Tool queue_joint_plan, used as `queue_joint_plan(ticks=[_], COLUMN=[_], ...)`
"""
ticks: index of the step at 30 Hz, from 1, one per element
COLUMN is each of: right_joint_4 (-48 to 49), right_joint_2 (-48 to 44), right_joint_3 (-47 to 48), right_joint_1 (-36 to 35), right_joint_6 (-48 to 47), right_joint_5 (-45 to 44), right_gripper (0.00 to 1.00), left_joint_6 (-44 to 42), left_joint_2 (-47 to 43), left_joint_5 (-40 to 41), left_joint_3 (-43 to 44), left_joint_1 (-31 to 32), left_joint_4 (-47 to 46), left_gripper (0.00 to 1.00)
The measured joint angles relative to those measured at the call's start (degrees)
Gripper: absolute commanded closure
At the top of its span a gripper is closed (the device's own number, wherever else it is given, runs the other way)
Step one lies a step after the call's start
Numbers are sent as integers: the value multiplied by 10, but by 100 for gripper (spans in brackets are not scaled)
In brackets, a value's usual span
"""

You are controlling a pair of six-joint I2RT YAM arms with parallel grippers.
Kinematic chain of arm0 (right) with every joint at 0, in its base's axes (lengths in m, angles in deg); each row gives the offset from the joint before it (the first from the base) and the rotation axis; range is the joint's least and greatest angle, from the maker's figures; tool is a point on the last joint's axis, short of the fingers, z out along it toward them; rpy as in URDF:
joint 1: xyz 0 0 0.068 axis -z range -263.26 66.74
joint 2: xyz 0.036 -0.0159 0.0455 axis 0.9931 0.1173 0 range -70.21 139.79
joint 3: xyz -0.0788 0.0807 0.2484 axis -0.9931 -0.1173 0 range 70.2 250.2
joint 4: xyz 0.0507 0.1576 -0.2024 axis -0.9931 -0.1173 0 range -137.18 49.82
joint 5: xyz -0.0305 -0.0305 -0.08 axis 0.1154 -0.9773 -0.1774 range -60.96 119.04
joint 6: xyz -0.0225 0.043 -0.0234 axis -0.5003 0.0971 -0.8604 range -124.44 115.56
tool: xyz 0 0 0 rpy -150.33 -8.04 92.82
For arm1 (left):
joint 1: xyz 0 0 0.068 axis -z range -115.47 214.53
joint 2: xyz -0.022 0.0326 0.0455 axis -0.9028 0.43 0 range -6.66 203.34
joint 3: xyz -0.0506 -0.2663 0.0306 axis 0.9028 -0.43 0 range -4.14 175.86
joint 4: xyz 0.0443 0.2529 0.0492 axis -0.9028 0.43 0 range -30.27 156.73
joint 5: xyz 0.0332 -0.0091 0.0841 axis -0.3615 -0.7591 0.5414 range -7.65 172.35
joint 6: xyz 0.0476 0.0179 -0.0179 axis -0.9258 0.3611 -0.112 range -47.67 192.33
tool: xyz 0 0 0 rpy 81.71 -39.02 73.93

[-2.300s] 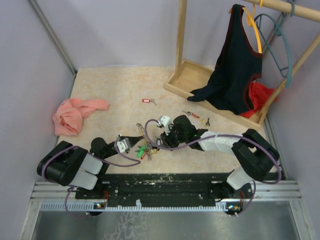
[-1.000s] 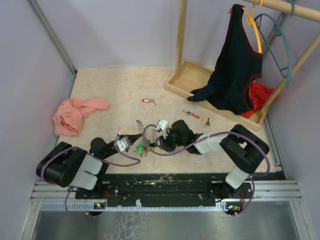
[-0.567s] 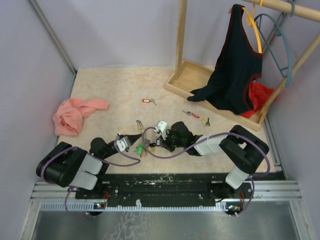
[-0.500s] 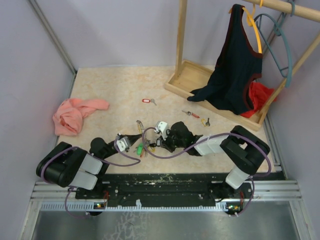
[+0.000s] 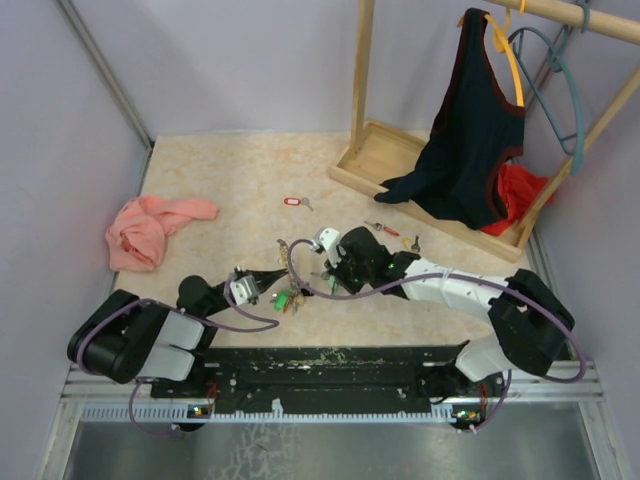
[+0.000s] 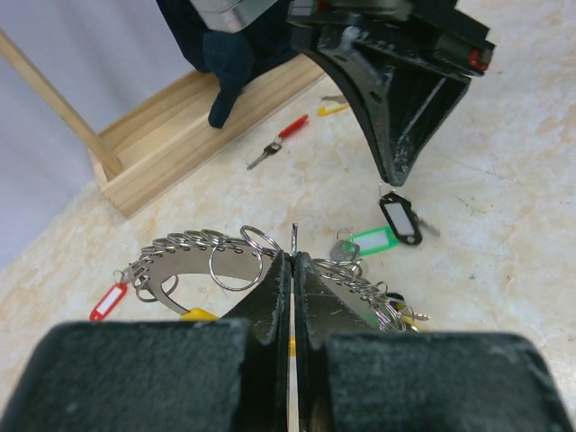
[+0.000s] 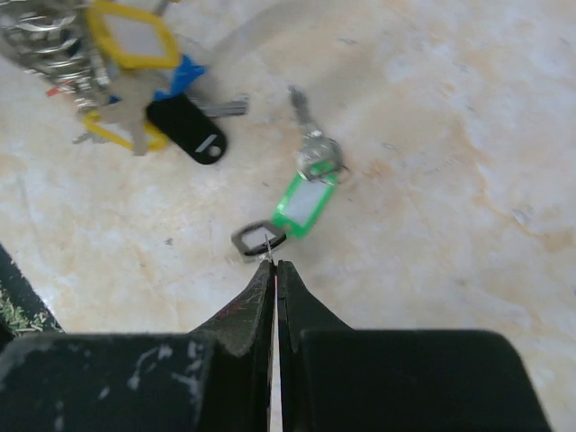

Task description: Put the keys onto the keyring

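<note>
1. silvery wire of the keyring [image 6: 180, 245] is pinched between the closed jaws of the left gripper [image 6: 292, 259], toward the near side of the table [image 5: 230, 180], between the two arms. its bunch of tagged keys spreads to both sides of the grip.
2. the right gripper [image 7: 274, 265] has its jaws closed on the fine loop of a black-tagged key [image 6: 399, 219], which dangles below the tips, near the ring but apart from it.
3. risk: the hold is on a very thin loop at the extreme tips. a small sideways load at the ring would likely pull it free and drop the key.
4. risk: the dangling tag can swing or turn, so the loop may meet the ring wire badly and fail to thread. the ring's opening cannot be made out in any view.
5. risk: pressing on the ring could twist it in the left jaws, since they clamp only one narrow point.
6. risk: a green-tagged key [image 7: 301, 205] lies just beside the hanging one and may be snagged or dragged.
7. other loose keys, among them a red-tagged key [image 5: 293, 202], lie well apart on the table, not yet threaded.
</note>
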Motion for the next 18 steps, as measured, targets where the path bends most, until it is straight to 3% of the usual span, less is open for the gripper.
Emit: queue_joint_plan(ticks=[4,7,14,18], right_joint_4=[-127,-162,-176,-251], right_joint_2=[0,-7,-55,-36], right_joint_3=[81,108,90,119], right_joint_1=[0,0,-1,-2], right_joint_6=[24,28,10,18], right_joint_5=[-82,-116,-106,-110], right_gripper=[100,100,100,100], left_joint_6=[7,15,23,23], left_joint_2=[-19,-25,-25,-29], left_joint_5=[-8,-12,-30,-35], left_joint_3=[6,6,9,12], left_joint_1=[0,0,0,-1], left_joint_4=[0,0,2,3], left_gripper=[100,100,100,100])
